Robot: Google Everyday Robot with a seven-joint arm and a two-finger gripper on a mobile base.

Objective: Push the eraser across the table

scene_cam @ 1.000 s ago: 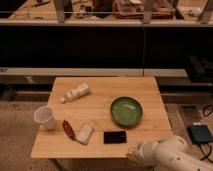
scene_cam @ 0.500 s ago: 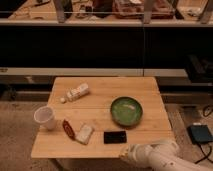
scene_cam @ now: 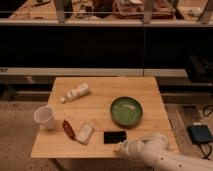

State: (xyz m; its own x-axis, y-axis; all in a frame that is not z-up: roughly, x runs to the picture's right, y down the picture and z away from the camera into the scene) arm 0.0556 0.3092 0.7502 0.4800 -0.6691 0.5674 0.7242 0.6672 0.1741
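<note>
The eraser [scene_cam: 114, 136] is a flat black block lying near the front edge of the light wooden table [scene_cam: 105, 87], just below the green bowl [scene_cam: 126, 110]. My gripper [scene_cam: 120, 148] sits at the end of the white arm [scene_cam: 155, 152] that comes in from the lower right. The gripper is just in front of and slightly right of the eraser, close to its near edge.
A whitish block [scene_cam: 84, 133] and a small red-brown oblong thing [scene_cam: 67, 128] lie left of the eraser. A white cup [scene_cam: 45, 117] stands at the left edge. A white bottle [scene_cam: 76, 93] lies at the back left. A dark pad [scene_cam: 200, 133] is on the floor at right.
My arm has reached further left along the table's front edge, bringing the gripper closer to the eraser. The eraser and the other objects have not moved.
</note>
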